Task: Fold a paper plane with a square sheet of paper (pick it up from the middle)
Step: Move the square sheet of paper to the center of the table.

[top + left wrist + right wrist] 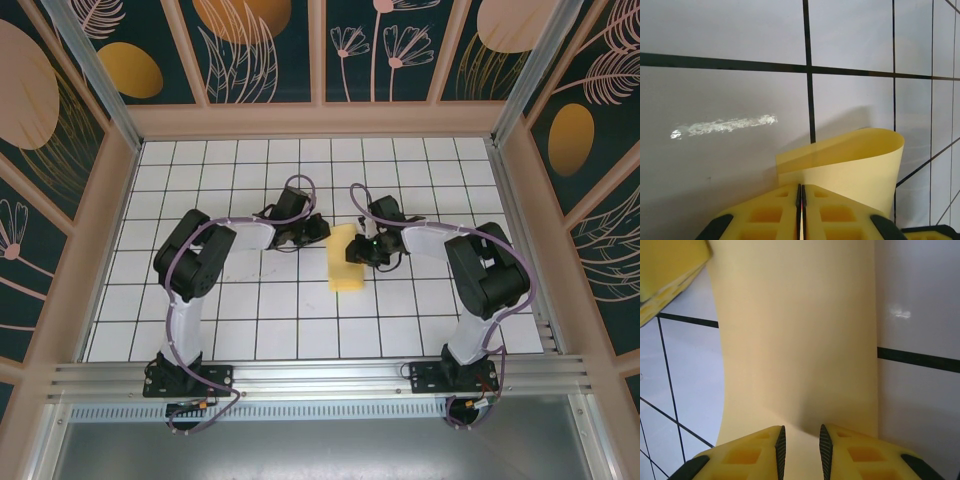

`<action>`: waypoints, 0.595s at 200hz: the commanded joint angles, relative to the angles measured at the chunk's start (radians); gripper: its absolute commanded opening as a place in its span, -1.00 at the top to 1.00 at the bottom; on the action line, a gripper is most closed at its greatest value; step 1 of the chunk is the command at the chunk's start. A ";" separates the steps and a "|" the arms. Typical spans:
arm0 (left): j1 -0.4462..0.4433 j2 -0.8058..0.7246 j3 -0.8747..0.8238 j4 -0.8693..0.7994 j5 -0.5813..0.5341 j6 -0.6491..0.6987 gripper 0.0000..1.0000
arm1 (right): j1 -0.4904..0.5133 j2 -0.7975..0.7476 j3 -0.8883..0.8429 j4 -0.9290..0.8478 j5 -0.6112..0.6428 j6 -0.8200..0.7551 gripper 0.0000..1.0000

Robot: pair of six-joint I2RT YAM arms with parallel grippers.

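White gridded tabletop point(230, 320), boxed in by dark wall panels with leaf prints. One square sheet of paper point(348, 268) near mid-table, bent into a narrow upward-curling shape, lying between two grippers. Left gripper point(801, 192) at the sheet's far left edge, jaws pressed together on the base of a curled flap. Right gripper point(801, 437) just over the sheet's right side, jaws a narrow slit apart, yellow paper showing through the gap.

The square sheet of paper point(347, 268) lay mid-frame on the table point(250, 320); the left gripper point(320, 228) was at its upper left; the right gripper point(360, 250) was at its right.
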 commanded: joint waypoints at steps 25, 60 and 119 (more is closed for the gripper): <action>0.005 -0.108 -0.059 0.045 0.027 0.011 0.72 | -0.001 0.061 0.006 0.050 0.013 0.034 0.42; -0.002 -0.098 -0.106 0.095 0.058 -0.001 0.75 | -0.001 0.099 0.046 0.070 0.020 0.044 0.43; -0.031 -0.008 -0.042 0.001 0.013 0.017 0.81 | -0.005 0.115 0.064 0.087 0.017 0.032 0.43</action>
